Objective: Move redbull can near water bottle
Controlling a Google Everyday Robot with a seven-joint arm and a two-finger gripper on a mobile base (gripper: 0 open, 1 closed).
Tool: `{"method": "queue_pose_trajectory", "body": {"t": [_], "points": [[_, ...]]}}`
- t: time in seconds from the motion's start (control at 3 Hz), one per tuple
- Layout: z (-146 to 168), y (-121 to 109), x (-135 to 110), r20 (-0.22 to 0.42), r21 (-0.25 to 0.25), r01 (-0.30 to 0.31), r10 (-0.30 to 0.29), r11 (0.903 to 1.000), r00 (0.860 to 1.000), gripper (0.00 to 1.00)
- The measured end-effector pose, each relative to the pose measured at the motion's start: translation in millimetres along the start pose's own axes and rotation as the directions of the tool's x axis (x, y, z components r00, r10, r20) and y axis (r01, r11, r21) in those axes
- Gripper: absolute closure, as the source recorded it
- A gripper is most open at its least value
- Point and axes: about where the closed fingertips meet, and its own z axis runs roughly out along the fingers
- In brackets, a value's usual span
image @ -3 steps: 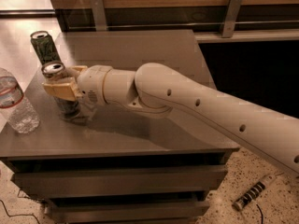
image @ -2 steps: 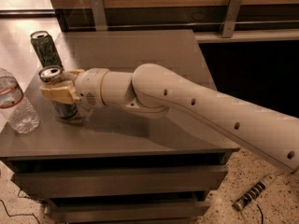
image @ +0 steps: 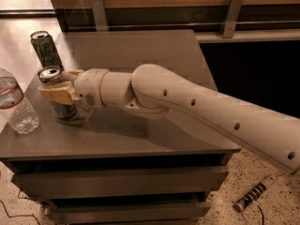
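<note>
The redbull can (image: 50, 75), slim and silvery with a silver top, stands upright on the grey table (image: 140, 50) near its front left corner. My gripper (image: 58, 89) reaches in from the right and is opening around the can, with one tan finger (image: 60, 94) across its front and the other behind. The water bottle (image: 16, 108), clear and crinkled with a red-edged white label, stands at the table's left edge, a short gap left of the can.
A wider green can (image: 45, 49) stands upright behind the redbull can near the table's left edge. The table has drawers below. A wooden wall panel with metal brackets runs behind. A striped tool (image: 255, 192) lies on the speckled floor at right.
My gripper has carried the redbull can a little to the left, closer to the water bottle. The bottle and green can have not moved.
</note>
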Motion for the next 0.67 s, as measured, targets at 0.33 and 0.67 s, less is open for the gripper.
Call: {"method": "queue_pose_trajectory", "body": {"t": [0.33,0.67], "points": [[1.2,1.6,-0.5,0.000,-0.003,0.001,-0.001,1.0000,1.000,0.30],[2.8,3.7,-1.1,0.000,-0.007,0.002,-0.002,1.0000,1.000,0.01]]}}
